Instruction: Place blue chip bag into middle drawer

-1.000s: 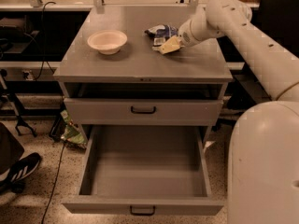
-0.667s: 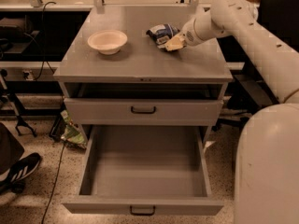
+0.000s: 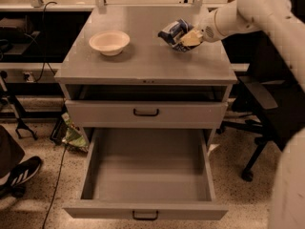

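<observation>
The blue chip bag [image 3: 171,32] is at the back right of the cabinet top [image 3: 143,63], tilted and held just above the surface. My gripper [image 3: 187,39] is shut on the bag's right end, with the white arm reaching in from the upper right. The middle drawer [image 3: 95,163] is pulled wide open below, a deep grey tray with nothing in it and a small black handle [image 3: 145,215] on its front. It lies low and in front of the bag.
A cream bowl [image 3: 109,42] stands on the cabinet top at the left. A closed grey drawer front [image 3: 145,112] sits above the open drawer. A green bag [image 3: 70,133] lies on the floor at the left. A black chair [image 3: 267,104] stands at the right, and a shoe [image 3: 21,171] shows at the far left.
My gripper has closed in on the bag's right end and tipped it up off the cabinet top. The bowl and drawers have not moved.
</observation>
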Robot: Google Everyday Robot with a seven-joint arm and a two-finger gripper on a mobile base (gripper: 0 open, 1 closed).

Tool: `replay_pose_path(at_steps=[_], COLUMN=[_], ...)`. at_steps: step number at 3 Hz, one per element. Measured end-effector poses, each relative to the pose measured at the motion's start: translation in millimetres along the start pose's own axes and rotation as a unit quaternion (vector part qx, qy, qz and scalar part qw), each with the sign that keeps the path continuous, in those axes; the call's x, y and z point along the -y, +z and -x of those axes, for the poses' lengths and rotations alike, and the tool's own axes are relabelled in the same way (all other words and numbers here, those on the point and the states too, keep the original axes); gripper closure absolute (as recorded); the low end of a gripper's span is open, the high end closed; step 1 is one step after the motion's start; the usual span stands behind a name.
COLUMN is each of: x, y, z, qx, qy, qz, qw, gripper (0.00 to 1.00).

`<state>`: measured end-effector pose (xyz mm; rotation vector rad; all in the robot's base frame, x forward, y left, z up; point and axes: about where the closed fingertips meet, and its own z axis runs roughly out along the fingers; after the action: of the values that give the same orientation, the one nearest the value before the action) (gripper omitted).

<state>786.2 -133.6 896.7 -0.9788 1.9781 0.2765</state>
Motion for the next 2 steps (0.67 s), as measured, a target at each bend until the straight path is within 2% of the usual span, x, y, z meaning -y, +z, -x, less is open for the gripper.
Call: replay_pose_path(at_steps=[1,2], x=[-26.5,-66.2], y=[-52.1,-101.0], z=[0.9,-8.8], qx=[-0.02,-0.053], qy=[-0.029,-0.039], qz=[0.018,0.028], qw=[0.9992,0.9974], gripper=[1.0,1.0])
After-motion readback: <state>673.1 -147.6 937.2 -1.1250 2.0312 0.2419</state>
